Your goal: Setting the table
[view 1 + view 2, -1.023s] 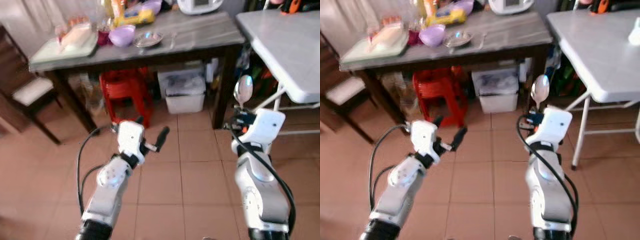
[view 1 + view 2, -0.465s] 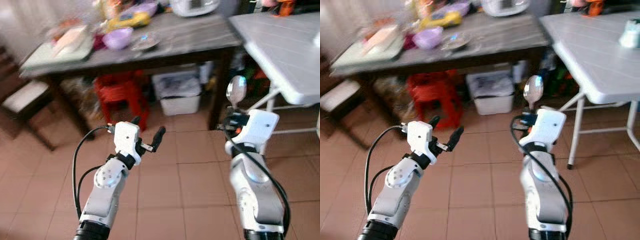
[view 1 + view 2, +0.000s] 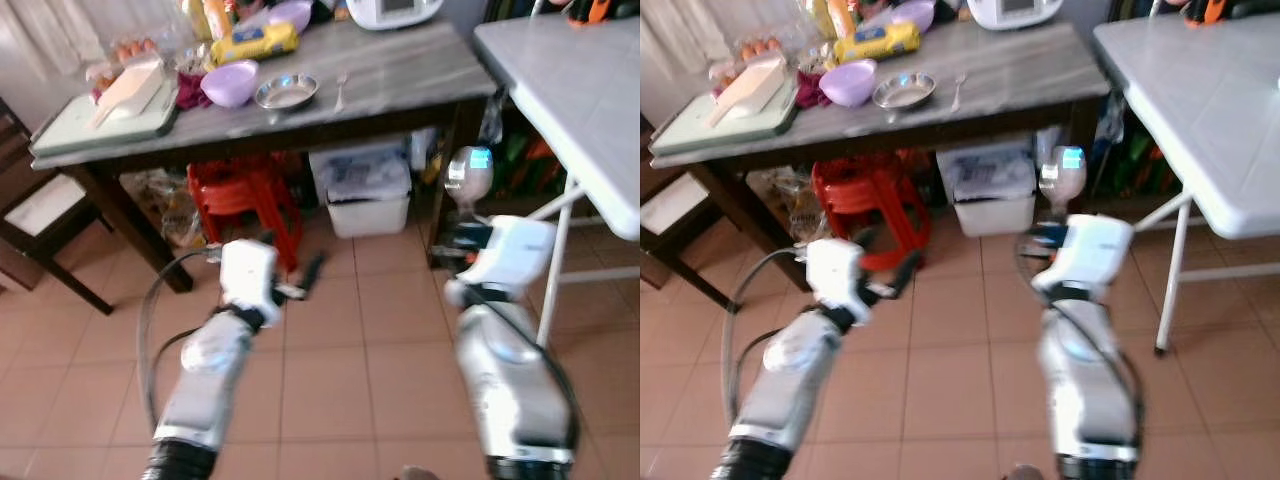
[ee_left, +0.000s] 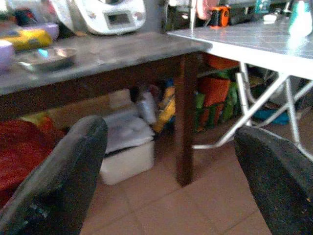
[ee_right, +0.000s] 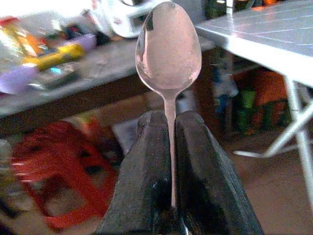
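Observation:
My right gripper (image 5: 168, 132) is shut on a metal spoon (image 5: 168, 49), whose bowl (image 3: 468, 175) stands upright above the wrist, over the tiled floor. My left gripper (image 3: 295, 280) is open and holds nothing; its two black fingers (image 4: 63, 171) spread wide in the left wrist view. Ahead stands a dark wooden table with a grey top (image 3: 400, 70). On it lie a steel dish (image 3: 286, 92), a fork (image 3: 341, 88), a purple bowl (image 3: 229, 82) and a cutting board (image 3: 90, 112). A white folding table (image 3: 580, 100) stands to the right.
Under the dark table sit a red plastic stool (image 3: 245, 195) and a white lidded bin (image 3: 370, 190). A dark chair with a pale seat (image 3: 35, 215) is at the left. A white appliance (image 3: 395, 10) and a yellow packet (image 3: 255, 42) sit at the table's back.
The view is nearly the same, with the dark table a touch lower in it. Both arms have moved a little; the spoon stays upright in the right gripper.

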You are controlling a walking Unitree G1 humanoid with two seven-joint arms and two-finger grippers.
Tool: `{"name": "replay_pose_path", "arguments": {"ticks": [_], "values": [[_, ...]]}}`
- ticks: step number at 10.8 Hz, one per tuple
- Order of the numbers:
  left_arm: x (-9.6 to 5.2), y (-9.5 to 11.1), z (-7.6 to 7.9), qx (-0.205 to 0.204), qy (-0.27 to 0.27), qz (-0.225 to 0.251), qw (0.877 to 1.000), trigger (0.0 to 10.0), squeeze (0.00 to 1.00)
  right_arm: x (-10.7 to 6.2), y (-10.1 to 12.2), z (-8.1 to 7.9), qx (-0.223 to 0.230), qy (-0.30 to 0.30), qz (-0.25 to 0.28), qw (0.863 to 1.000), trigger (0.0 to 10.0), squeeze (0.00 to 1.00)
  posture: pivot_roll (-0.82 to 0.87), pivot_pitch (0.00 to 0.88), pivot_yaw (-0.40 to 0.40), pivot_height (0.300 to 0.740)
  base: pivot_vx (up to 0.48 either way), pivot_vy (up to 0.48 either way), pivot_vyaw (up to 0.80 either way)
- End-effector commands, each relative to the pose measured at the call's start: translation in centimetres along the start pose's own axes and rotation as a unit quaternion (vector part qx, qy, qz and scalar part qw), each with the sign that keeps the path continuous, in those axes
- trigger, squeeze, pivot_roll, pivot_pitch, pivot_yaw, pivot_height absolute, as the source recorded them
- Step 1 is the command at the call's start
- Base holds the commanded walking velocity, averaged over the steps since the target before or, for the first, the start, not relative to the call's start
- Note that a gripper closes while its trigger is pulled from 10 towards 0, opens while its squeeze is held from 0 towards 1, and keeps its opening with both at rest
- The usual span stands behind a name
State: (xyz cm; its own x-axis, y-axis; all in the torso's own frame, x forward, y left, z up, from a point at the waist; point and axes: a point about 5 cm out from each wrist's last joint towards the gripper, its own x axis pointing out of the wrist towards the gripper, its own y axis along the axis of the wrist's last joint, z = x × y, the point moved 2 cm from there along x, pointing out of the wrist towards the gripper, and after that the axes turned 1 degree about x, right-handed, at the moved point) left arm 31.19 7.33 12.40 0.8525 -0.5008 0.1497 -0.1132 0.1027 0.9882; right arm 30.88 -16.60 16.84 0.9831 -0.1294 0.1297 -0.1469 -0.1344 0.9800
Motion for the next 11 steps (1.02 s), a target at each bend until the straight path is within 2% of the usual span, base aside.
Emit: {"name": "replay_pose_path", "arguments": {"ticks": [1, 4, 8, 10, 11], "values": [[-0.4, 0.2, -1.0, 0.011, 0.008, -0.001, 1.000, 10.0, 0.00, 0.0, 0.3, -1.2, 0.013, 0.015, 0.008, 1.000, 10.0, 0.00, -0.11, 0.084, 0.151, 0.740, 0.371, 0.000, 0.00], [-0.4, 0.2, -0.8, 0.009, 0.004, -0.002, 1.000, 10.0, 0.00, 0.0, 0.3, -1.2, 0.010, 0.016, 0.008, 1.000, 10.0, 0.00, -0.11, 0.084, 0.151, 0.740, 0.374, 0.000, 0.00], [-0.3, 0.0, -0.5, 0.009, 0.002, -0.005, 1.000, 10.0, 0.00, -0.1, 0.2, -1.3, 0.010, 0.016, 0.006, 1.000, 10.0, 0.00, -0.11, 0.089, 0.152, 0.740, 0.370, 0.000, 0.41], [-0.4, 0.5, -1.8, 0.028, 0.048, 0.005, 0.998, 10.0, 0.00, -0.4, -0.1, -1.1, -0.004, 0.020, 0.004, 1.000, 10.0, 0.00, -0.11, 0.094, 0.148, 0.740, 0.294, 0.000, 0.00], [-0.8, 0.7, -3.8, 0.046, 0.099, 0.003, 0.994, 10.0, 0.00, -0.7, -0.3, -1.1, -0.023, 0.028, 0.006, 0.999, 10.0, 0.00, -0.11, 0.093, 0.145, 0.740, 0.285, 0.000, 0.00]]}}
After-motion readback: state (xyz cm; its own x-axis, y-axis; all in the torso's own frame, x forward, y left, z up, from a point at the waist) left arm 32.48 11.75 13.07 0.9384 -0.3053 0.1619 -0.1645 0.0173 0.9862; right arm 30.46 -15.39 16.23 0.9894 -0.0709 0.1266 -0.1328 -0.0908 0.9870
